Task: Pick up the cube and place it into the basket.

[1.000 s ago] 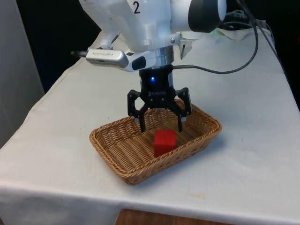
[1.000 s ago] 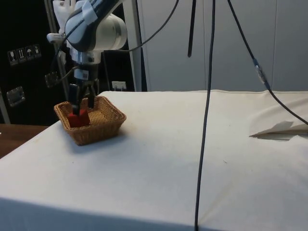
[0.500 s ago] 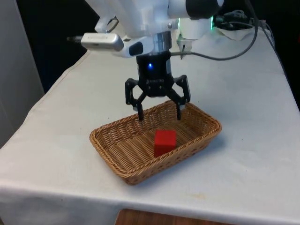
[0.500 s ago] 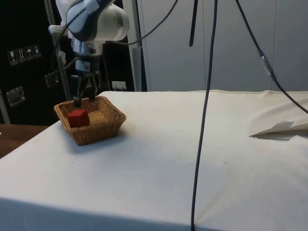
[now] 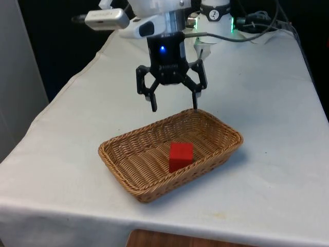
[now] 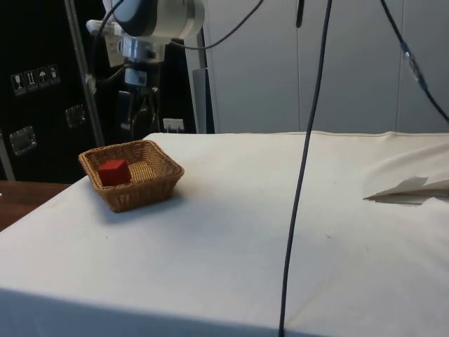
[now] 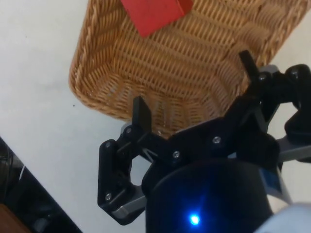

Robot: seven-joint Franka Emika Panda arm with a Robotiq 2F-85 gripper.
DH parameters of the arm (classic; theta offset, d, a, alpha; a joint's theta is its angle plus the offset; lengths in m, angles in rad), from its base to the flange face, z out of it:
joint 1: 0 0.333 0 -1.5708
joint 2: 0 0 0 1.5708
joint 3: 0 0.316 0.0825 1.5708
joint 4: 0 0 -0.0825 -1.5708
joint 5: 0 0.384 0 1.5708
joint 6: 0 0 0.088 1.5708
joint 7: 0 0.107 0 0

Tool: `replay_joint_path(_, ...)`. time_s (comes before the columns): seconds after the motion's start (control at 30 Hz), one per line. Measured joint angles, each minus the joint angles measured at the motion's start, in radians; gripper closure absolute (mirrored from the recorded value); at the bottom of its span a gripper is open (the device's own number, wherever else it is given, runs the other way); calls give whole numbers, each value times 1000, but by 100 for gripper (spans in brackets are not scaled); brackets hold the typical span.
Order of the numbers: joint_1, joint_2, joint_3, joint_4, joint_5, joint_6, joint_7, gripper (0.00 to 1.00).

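A red cube (image 5: 180, 156) lies inside the woven wicker basket (image 5: 123, 162) near the table's front edge. From the side the cube (image 6: 114, 171) rests on the floor of the basket (image 6: 140, 189). My gripper (image 5: 175, 108) hangs open and empty above the basket's far rim, clear of the cube. In the side view the gripper (image 6: 135, 126) is just above the basket. The wrist view looks down past the open gripper (image 7: 194, 85) onto the basket (image 7: 126, 77) and the cube (image 7: 156, 12).
White cloth (image 5: 267, 103) covers the table all round the basket. Black cables (image 6: 309, 140) hang in front of the side camera. A fold of cloth (image 6: 410, 189) lies at the side view's right.
My open gripper has risen out of the basket and drawn back towards the robot. The cube stays where it lay in the basket.
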Motion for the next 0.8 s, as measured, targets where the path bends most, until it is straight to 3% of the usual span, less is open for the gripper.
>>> replay_joint_path(0.57,6,-144,0,-215,1,88,-61,0)
replay_joint_path(0.8,9,-176,-1,-267,-7,118,-81,0)
